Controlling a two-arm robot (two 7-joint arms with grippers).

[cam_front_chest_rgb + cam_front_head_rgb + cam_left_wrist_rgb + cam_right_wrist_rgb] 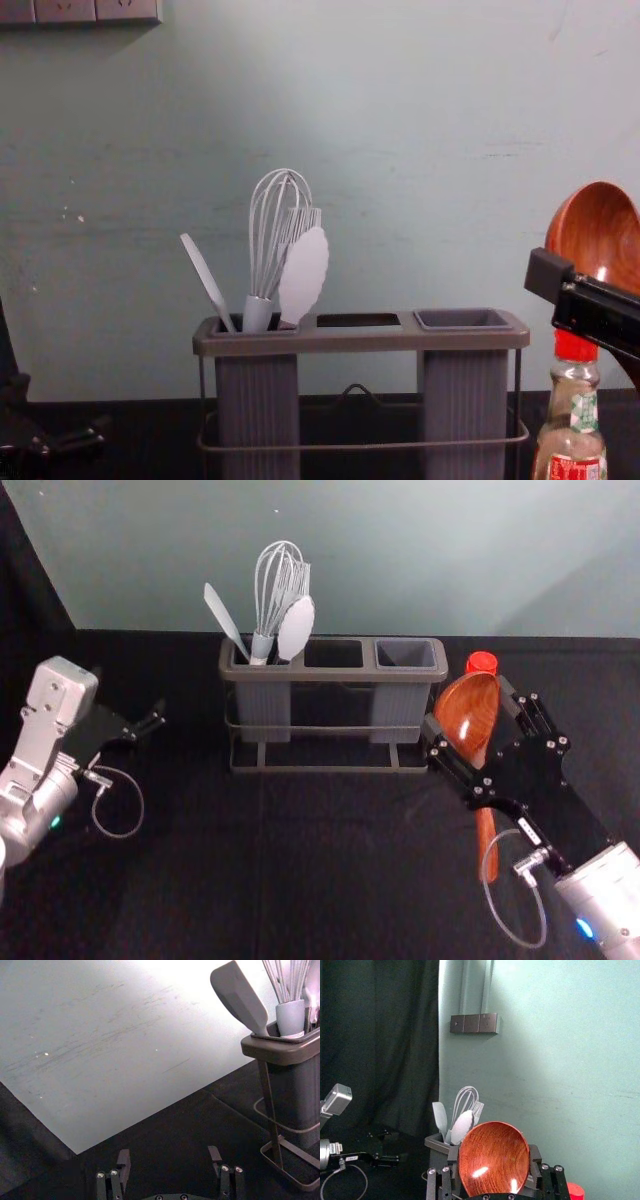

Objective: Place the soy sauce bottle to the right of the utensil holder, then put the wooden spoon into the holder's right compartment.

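Observation:
In the head view my right gripper [467,708] is shut on the bowl of the wooden spoon [468,718], right of the holder [335,672]; the spoon's handle hangs down. In the right wrist view the fingers of the right gripper [495,1160] flank the bowl [493,1157]. The chest view has the spoon [592,235] raised above the soy sauce bottle [571,430], which stands upright just right of the holder [360,341]. My left gripper [150,723] is left of the holder; in the left wrist view the left gripper [169,1157] is open, with nothing between its fingers.
A whisk [270,585], a spatula [224,618] and a pale spoon-shaped utensil [296,628] stand in the holder's left compartment. Behind the dark table [330,860] rises a pale wall [420,560].

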